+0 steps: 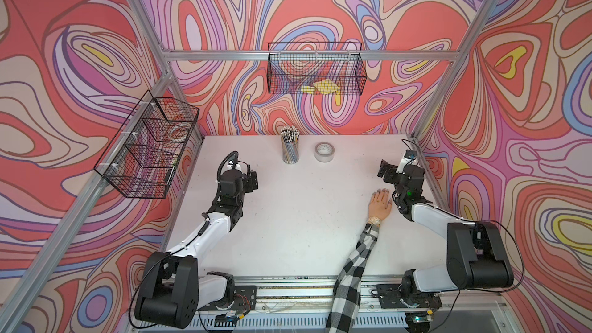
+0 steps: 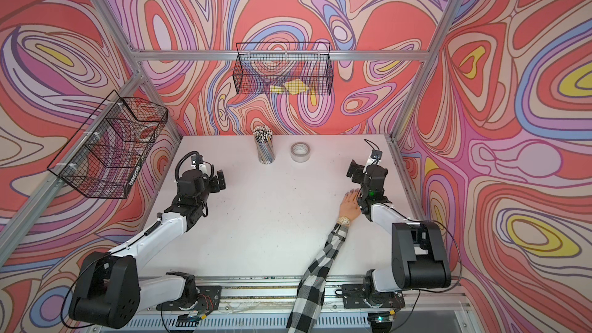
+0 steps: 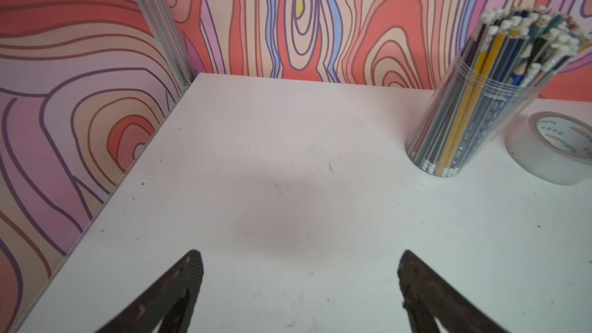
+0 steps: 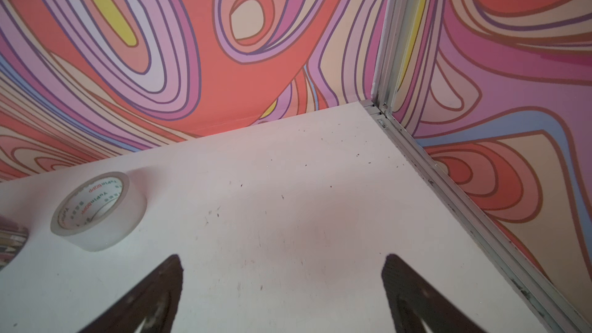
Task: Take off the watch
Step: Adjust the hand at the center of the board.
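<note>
White table [image 1: 288, 219] bears tape roll [image 4: 96, 216] marked "YuPin BOPP"; left fingers [image 3: 169, 286], right fingers [image 4: 163, 280] spread, empty.

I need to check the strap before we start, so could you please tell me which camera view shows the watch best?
A top view: the watch sits small but unobstructed between the mannequin hand and the checked sleeve. Both top views show it alike. Neither wrist view shows it.

White tbl [image 1: 288, 219] w/ pencil cup [image 1: 290, 152], tape roll [image 1: 324, 152], mannequin hand [image 1: 380, 204].
</note>
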`<state>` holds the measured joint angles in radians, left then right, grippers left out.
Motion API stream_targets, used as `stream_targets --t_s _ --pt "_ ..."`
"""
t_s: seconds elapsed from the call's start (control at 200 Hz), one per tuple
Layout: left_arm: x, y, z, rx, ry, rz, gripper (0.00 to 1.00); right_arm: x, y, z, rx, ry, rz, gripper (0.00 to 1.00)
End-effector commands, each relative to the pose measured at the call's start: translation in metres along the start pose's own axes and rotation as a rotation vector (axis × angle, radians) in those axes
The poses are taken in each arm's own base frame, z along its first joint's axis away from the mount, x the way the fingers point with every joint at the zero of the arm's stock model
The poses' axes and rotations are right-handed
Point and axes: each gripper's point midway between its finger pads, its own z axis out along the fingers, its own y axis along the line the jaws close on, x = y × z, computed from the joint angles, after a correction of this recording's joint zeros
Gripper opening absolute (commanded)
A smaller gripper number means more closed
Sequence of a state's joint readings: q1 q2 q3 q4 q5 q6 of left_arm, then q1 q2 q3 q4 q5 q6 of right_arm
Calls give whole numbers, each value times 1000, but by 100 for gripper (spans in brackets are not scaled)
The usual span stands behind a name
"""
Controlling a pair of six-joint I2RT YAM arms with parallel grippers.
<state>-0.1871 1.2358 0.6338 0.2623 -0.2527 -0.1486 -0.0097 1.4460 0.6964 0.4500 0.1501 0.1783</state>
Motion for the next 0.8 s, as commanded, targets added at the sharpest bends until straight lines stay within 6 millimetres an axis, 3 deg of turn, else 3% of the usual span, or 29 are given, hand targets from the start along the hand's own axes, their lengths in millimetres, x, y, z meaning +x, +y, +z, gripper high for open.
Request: stream_targets --t_s 0.0,0.285,0.486,0.611,0.796 --pt "14 2 -13 -59 62 -12 95 22 -10 -4 78 173 89 98" --pt "5 -30 -42 -10 102 -30 95 30 11 -10 3 305 287 98" --pt "3 -53 -55 58 129 -38 95 43 18 -32 -24 407 349 98" --pt "12 -68 -57 123 172 -62 95 46 25 -52 -74 451 365 98" --pt "24 -102 -65 233 240 -47 94 57 20 -72 -75 528 402 97"
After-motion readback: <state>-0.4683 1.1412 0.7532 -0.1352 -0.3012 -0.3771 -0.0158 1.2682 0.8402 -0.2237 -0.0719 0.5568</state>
